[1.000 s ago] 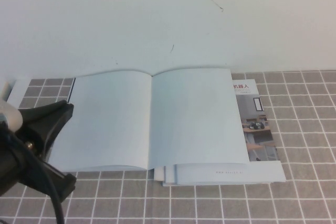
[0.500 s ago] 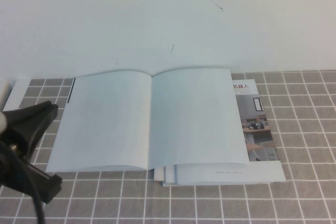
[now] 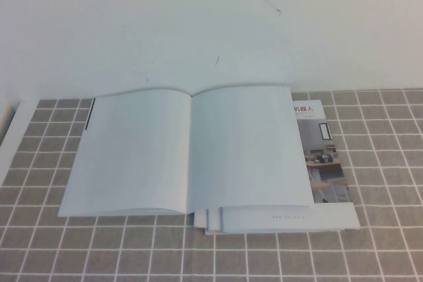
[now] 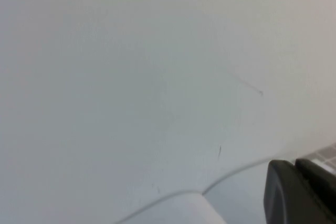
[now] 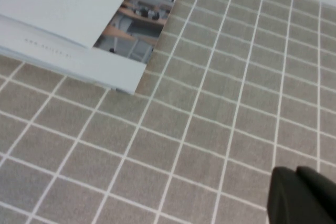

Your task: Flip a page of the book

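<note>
The book [image 3: 251,150] lies open and flat on the tiled mat, showing two blank white leaves. Its left leaf, the page [image 3: 132,153], lies plain side up. Neither gripper appears in the high view. In the left wrist view my left gripper [image 4: 294,165] is shut and empty, raised and facing the white wall, with a curved white edge of the book [image 4: 236,198] below it. In the right wrist view my right gripper [image 5: 295,171] is shut and empty over bare tiles, well apart from the book's near right corner [image 5: 52,3].
A second booklet with a red Chinese heading and a room photo [image 3: 320,156] sticks out from under the book on the right. Loose white sheets [image 3: 284,218] poke out along its front edge. A white wall [image 3: 211,24] stands behind, and grey tiles [image 3: 383,242] surround the book.
My left arm has pulled back to the left and out of the high view. The book has not moved.
</note>
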Motion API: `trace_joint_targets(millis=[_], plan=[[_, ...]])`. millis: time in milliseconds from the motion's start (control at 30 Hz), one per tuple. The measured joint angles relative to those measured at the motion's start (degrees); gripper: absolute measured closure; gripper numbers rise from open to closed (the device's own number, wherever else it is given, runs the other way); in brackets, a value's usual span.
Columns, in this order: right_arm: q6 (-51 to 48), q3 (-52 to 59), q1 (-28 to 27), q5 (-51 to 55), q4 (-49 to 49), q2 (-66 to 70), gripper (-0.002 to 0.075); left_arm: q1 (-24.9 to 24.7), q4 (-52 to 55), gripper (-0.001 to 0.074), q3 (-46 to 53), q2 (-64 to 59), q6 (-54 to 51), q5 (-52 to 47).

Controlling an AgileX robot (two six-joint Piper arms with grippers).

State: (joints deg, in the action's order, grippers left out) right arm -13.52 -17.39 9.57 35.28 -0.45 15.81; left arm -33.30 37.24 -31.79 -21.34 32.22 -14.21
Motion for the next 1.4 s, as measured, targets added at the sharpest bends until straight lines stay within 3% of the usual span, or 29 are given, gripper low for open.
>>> trace_joint_targets(millis=[233, 1067, 1233, 1400], plan=[[0.0, 3.9, 0.0, -3.1, 1.5, 0.0, 0.0727, 0.0, 3.0, 0.0739, 5.5, -0.2, 0.2, 0.5], [0.0, 4.2, 0.0, -2.5, 2.2, 0.0, 0.0727, 0.0, 4.0, 0.0739, 8.1, 1.5, 1.4, -1.2], [0.0, 4.2, 0.0, -2.5, 2.2, 0.0, 0.0727, 1.3, -3.4, 0.0739, 14.9, 8.7, 3.1, -2.3], [0.0, 4.2, 0.0, -2.5, 2.3, 0.0, 0.0727, 6.9, -6.9, 0.0739, 26.6, 14.1, 3.4, 1.2]])
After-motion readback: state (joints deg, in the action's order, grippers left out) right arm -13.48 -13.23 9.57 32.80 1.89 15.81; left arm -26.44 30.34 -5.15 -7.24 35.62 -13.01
